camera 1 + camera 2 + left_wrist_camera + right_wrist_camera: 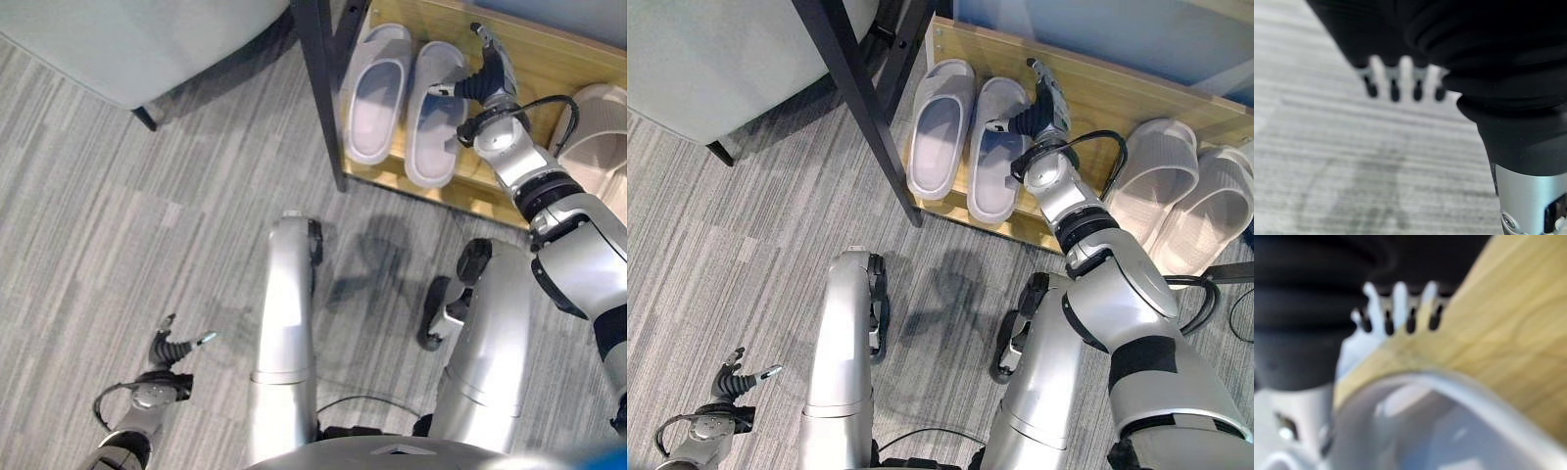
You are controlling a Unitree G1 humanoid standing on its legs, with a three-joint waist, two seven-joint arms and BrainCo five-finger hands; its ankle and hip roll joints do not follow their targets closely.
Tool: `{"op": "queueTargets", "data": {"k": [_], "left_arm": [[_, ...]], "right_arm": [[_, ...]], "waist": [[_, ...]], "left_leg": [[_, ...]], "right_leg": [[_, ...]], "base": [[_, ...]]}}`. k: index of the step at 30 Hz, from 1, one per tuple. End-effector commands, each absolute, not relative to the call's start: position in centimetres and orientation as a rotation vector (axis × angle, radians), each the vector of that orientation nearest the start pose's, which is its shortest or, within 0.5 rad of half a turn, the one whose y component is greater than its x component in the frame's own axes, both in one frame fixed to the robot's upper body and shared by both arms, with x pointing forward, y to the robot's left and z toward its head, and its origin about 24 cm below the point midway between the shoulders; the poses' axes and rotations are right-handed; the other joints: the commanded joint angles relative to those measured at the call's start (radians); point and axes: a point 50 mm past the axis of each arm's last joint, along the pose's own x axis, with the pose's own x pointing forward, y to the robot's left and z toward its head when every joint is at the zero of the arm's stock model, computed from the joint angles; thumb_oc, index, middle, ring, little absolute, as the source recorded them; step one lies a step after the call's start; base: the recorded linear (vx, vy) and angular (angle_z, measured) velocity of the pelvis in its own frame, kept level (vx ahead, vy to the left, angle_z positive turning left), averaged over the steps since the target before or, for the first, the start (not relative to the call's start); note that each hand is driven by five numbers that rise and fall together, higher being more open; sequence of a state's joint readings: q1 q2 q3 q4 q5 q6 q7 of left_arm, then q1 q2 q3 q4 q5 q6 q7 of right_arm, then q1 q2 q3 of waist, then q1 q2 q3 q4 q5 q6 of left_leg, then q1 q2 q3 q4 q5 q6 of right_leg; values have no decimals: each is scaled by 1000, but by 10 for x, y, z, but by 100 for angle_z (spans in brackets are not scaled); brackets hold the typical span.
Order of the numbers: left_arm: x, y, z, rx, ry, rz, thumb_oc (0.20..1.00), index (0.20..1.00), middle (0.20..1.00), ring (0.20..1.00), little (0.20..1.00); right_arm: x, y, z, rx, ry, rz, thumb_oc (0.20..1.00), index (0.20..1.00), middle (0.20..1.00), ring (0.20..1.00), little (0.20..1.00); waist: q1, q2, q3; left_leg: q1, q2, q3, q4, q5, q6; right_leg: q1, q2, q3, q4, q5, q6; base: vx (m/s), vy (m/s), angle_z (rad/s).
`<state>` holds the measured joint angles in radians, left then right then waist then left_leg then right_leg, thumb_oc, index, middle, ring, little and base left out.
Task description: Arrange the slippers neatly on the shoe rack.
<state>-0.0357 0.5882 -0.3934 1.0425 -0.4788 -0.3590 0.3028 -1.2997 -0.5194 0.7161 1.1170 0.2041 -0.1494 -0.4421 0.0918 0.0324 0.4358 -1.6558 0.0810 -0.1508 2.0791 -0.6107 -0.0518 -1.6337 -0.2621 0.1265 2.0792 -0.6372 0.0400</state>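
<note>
The pair of pale lilac-grey slippers lay side by side on the wooden shoe rack [1136, 98], toes toward the back panel and heels toward the front edge, so the long axis of each ran front to back across the shelf. The left slipper [939, 129] sat close to the dark metal leg [862, 103] of a neighbouring piece of furniture; the right slipper [997, 149] lay just beside it, its heel slightly overhanging the shelf's front edge. The right hand [1043, 98] was over the shelf at the outer edge of the right slipper, fingers straight and extended toward the back of the rack, the thumb reaching sideways so that it touched or nearly touched the slipper's strap; whether it truly made contact I could not tell. It held nothing. The slipper therefore lay to the thumb side of that hand, its length roughly parallel with the fingers, so any final nudge would seemingly be a sideways or rearward push. A second, beige pair of slippers [1176, 196] rested further along the rack on the robot's right. The left hand [168, 352] hung low over the grey striped carpet [118, 196], well apart from the rack, fingers relaxed and loosely spread, empty; the right hand was plainly the nearer one.
</note>
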Motion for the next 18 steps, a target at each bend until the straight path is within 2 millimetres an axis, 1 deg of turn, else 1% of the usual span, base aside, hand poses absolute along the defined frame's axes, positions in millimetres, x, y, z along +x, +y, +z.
{"op": "queueTargets", "data": {"k": [1, 4, 8, 13, 14, 15, 16, 17, 18], "left_arm": [[172, 309, -83, 426, 591, 355, 1000, 1000, 1000, 1000, 1000], [170, 309, -84, 459, 601, 328, 1000, 1000, 1000, 1000, 1000], [168, 308, -85, 489, 612, 312, 1000, 1000, 1000, 1000, 1000], [168, 308, -87, 504, 618, 313, 1000, 1000, 1000, 1000, 1000], [168, 307, -87, 500, 617, 312, 1000, 1000, 1000, 1000, 1000], [169, 306, -87, 493, 616, 310, 1000, 1000, 1000, 1000, 1000], [169, 306, -86, 494, 616, 310, 1000, 1000, 1000, 1000, 1000], [168, 307, -87, 482, 625, 319, 1000, 1000, 1000, 1000, 1000], [167, 310, -87, 479, 632, 329, 1000, 1000, 1000, 1000, 1000]], "right_arm": [[407, -177, 319, -671, -649, -314, 1000, 1000, 1000, 1000, 1000], [405, -179, 316, -691, -650, -302, 1000, 1000, 1000, 1000, 1000], [406, -187, 313, -687, -630, -327, 1000, 1000, 1000, 1000, 1000], [404, -185, 314, -655, -646, -302, 1000, 1000, 1000, 1000, 1000], [404, -185, 312, -598, -645, -291, 1000, 1000, 1000, 1000, 1000], [403, -186, 310, -488, -641, -277, 1000, 1000, 1000, 1000, 1000], [403, -187, 309, -485, -640, -277, 1000, 1000, 1000, 1000, 1000], [401, -180, 311, -361, -661, -226, 1000, 1000, 1000, 1000, 1000], [399, -174, 312, -348, -678, -190, 1000, 1000, 1000, 1000, 1000]], "waist": [[48, 15, 84], [43, 13, 84], [46, 19, 84], [43, 16, 84], [41, 17, 84], [41, 18, 84], [42, 17, 84], [40, 15, 84], [37, 12, 84]], "left_leg": [[86, -9, 9, -55, -148, 38], [86, -9, 11, -56, -148, 38], [86, -9, 5, -55, -146, 38], [86, -11, 4, -53, -146, 38], [86, -10, 7, -53, -146, 37], [86, -11, 9, -53, -144, 37], [86, -11, 9, -53, -144, 37], [86, -9, 12, -53, -143, 36], [86, -8, 12, -53, -143, 35]], "right_leg": [[64, -5, 82, 8, -67, -112], [64, -6, 84, 5, -65, -111], [64, -4, 80, 1, -65, -111], [64, -3, 85, 2, -63, -109], [64, -3, 86, 3, -63, -108], [64, -3, 86, 4, -62, -107], [64, -3, 87, 5, -62, -107], [64, -2, 87, 6, -63, -109], [64, -1, 87, 6, -63, -110]], "base": [[0, 0, 0], [0, 0, 0], [0, 0, 0], [0, 0, 0], [0, 0, 0], [0, 0, 0], [0, 0, 0], [0, 0, 0], [0, 0, 0]]}}
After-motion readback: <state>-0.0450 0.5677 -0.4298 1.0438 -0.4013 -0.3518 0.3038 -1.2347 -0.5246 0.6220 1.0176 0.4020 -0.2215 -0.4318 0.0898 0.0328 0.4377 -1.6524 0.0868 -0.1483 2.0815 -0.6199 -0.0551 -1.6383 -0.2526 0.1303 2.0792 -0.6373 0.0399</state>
